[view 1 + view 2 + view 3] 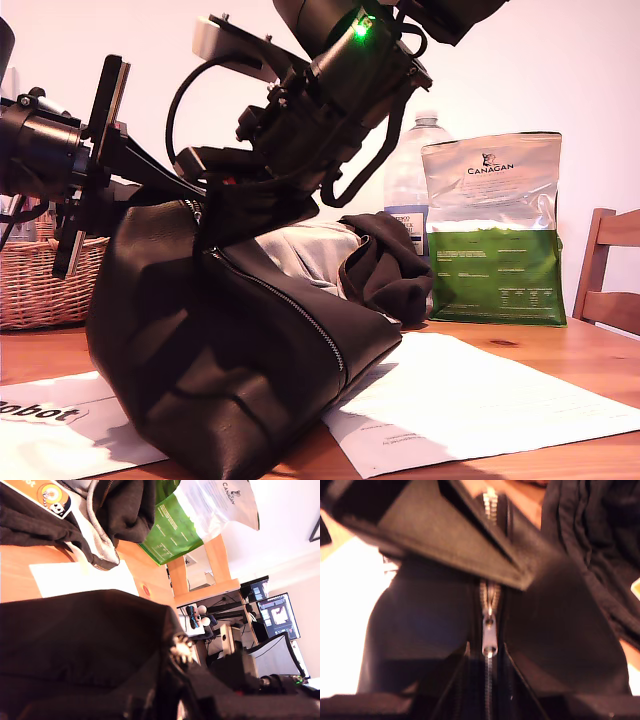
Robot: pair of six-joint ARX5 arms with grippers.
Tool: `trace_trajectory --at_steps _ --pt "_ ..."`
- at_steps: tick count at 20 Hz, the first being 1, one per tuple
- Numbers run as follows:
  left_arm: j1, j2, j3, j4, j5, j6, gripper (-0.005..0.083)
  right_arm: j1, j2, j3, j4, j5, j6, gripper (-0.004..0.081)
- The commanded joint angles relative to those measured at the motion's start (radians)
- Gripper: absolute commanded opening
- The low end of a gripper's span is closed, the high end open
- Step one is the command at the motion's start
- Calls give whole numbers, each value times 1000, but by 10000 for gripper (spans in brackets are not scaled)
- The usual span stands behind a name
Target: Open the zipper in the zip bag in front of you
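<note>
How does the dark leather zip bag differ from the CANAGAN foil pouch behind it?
The zip bag is dark, matt leather; the CANAGAN pouch is shiny silver and green foil with print. The zip bag slumps tilted near the camera, with arms at its top; the pouch stands upright further back, untouched. The zip bag has a metal zipper along its edge; the pouch shows none. Both rest on the wooden table.

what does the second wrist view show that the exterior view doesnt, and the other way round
Only the second wrist view shows the silver pull tab close up, between the dark parts of my second gripper, with parted teeth beyond it. Only the exterior view shows the water bottle, CANAGAN pouch and wooden chair. Both show the zip bag, its zipper and the dark garment.
</note>
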Motion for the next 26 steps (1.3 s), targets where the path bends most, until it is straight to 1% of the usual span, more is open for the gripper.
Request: trace_trajectory --at_steps 1,4,7,9,13,17,26 --pt "-3 -2 -2 24 20 13 -24 -1 -18 5 12 -13 -14 194" --pt "-3 -2 -2 24 21 13 -24 -12 -18 5 11 -29 -29 191" --pt "-3 -2 -2 24 23 14 -24 -22 -18 5 12 -60 -33 138" --pt "-3 -2 -2 24 23 14 -24 -24 -18 5 12 -72 -45 138" --pt "-3 -2 -2 24 23 19 -24 -24 -18 5 14 -81 -58 134" --pt "-3 -2 -2 24 23 19 -24 -24 -18 5 14 -82 -59 86" --pt "-3 -2 -2 24 23 20 -24 -24 -18 5 10 -80 -58 69"
